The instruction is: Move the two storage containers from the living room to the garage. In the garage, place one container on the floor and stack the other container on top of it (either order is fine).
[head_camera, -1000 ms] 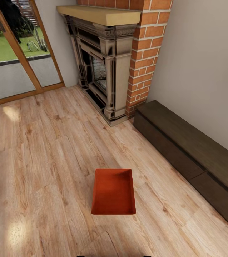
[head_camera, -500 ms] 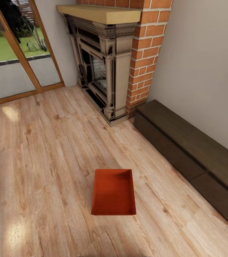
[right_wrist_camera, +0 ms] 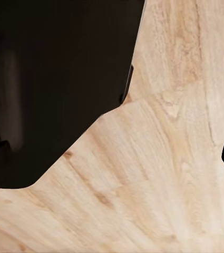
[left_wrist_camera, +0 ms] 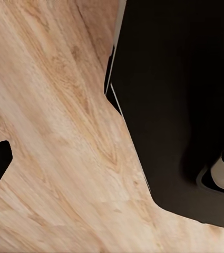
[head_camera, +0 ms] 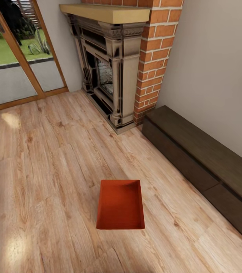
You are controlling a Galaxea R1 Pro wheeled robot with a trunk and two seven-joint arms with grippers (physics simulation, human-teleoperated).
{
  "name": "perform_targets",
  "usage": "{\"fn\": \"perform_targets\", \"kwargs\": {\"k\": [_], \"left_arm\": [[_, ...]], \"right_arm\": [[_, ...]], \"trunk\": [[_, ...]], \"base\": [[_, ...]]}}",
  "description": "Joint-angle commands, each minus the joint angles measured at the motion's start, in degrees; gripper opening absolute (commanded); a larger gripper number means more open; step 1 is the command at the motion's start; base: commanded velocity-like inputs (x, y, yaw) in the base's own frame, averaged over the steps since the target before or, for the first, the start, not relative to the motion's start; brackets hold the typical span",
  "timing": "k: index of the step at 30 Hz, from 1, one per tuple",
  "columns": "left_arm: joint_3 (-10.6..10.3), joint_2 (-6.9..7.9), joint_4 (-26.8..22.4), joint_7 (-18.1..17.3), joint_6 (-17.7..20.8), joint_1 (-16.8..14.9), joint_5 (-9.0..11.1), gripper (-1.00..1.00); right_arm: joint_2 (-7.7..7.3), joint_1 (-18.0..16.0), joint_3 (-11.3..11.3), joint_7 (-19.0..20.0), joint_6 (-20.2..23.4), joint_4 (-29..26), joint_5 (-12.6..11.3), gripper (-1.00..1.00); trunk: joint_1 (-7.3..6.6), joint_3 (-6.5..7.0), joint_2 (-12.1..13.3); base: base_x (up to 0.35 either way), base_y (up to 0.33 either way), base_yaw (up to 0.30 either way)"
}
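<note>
**Approaching the first container in the living room**

In the head view we see one storage container (head_camera: 120, 204) sitting open side up on the plank floor (head_camera: 41, 182), lower centre of the frame, well apart from the fireplace (head_camera: 106, 72) at upper centre and the low dark cabinet (head_camera: 200, 163) along the right. We judge the pick-up not yet begun; next we must close in and bring both arms down to its rim. Open floor surrounds it.

In the left wrist view, planks and the robot's dark body (left_wrist_camera: 180, 105); we cannot tell the left tool's state.

In the right wrist view, the same; we cannot tell the right tool's state.
</note>
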Motion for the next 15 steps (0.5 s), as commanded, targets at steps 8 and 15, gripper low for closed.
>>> {"fn": "perform_targets", "kwargs": {"k": [8,15], "left_arm": [[-0.5,-0.14,0.1,0.2,-0.2,0.0,0.5,1.0],[-0.5,-0.11,0.1,0.2,-0.2,0.0,0.5,1.0]], "right_arm": [[-0.06,-0.1,-0.1,-0.3,0.0,0.2,0.5,1.0],[-0.06,-0.1,-0.1,-0.2,-0.3,0.2,0.5,1.0]], "trunk": [[1.77,-1.49,-3.3],[3.31,-2.74,-6.1]], "base": [[0.0,0.0,0.0],[0.0,0.0,0.0]]}}
